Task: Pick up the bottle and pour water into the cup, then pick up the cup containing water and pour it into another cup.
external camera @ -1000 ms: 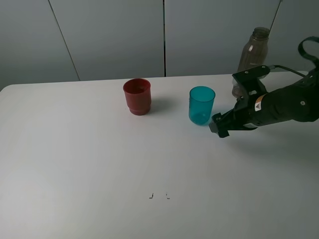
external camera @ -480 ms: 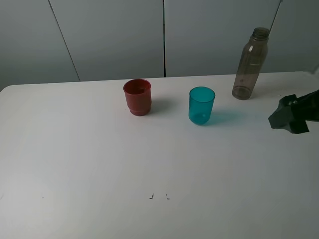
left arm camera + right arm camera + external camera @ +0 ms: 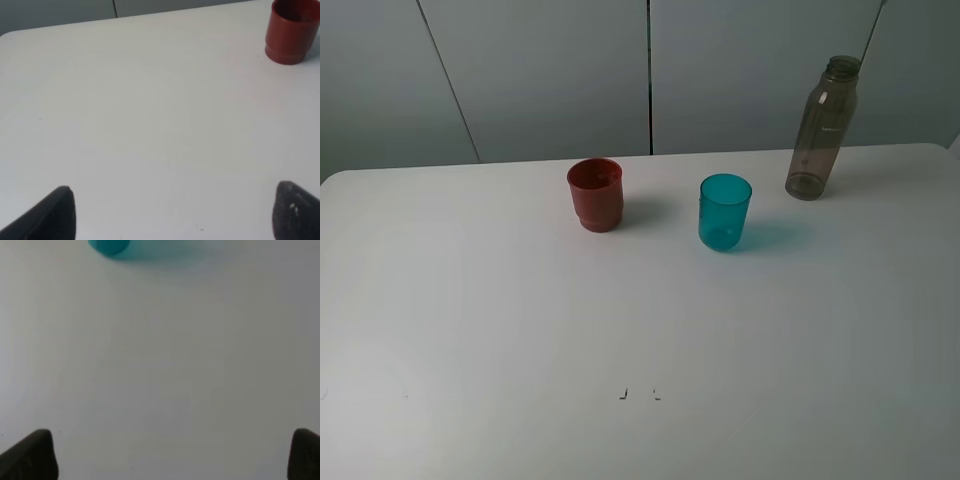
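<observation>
Only the high camera shows the bottle (image 3: 825, 128); wrist views show both grippers (image 3: 172, 212) (image 3: 172, 455) spread wide, empty.

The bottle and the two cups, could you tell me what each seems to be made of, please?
The bottle looks like smoky grey-brown see-through plastic: the wall shows through it. The teal cup seems translucent smooth plastic, tinting its shadow blue-green. The red cup looks like opaque plastic with a dull sheen and a stepped base.
</observation>
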### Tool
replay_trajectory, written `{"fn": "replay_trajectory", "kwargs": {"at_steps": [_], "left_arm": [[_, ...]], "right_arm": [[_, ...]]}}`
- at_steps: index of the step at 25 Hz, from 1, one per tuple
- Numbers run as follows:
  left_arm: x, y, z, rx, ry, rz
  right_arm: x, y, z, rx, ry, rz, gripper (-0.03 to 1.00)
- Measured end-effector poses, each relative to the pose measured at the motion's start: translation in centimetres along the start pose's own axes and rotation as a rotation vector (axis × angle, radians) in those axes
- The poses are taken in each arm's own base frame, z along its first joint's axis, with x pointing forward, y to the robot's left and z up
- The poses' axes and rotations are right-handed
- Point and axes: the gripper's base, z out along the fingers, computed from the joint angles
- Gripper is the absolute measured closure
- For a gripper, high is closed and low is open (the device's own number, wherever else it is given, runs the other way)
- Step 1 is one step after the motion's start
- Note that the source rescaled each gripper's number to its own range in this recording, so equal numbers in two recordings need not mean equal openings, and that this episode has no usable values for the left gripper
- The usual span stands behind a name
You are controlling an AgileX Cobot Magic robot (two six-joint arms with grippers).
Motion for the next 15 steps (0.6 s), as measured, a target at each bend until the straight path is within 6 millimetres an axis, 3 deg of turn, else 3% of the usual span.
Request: {"fn": "replay_trajectory", "kwargs": {"at_steps": [4, 9, 15], "left_arm": [[0.0, 0.0, 0.0, 0.000, 0.000, 0.000], [0.0, 0.0, 0.0, 0.000, 0.000, 0.000], [0.0, 0.0, 0.0, 0.000, 0.000, 0.000]], "right_arm": [[1.7, -0.2, -1.6, -0.005, -0.103, -0.052, -0.03], [4.0, -0.4, -1.4, -0.004, -0.171, -0.101, -0.03], [4.6, -0.4, -1.8, -0.013, -0.326, -0.101, -0.03]]}}
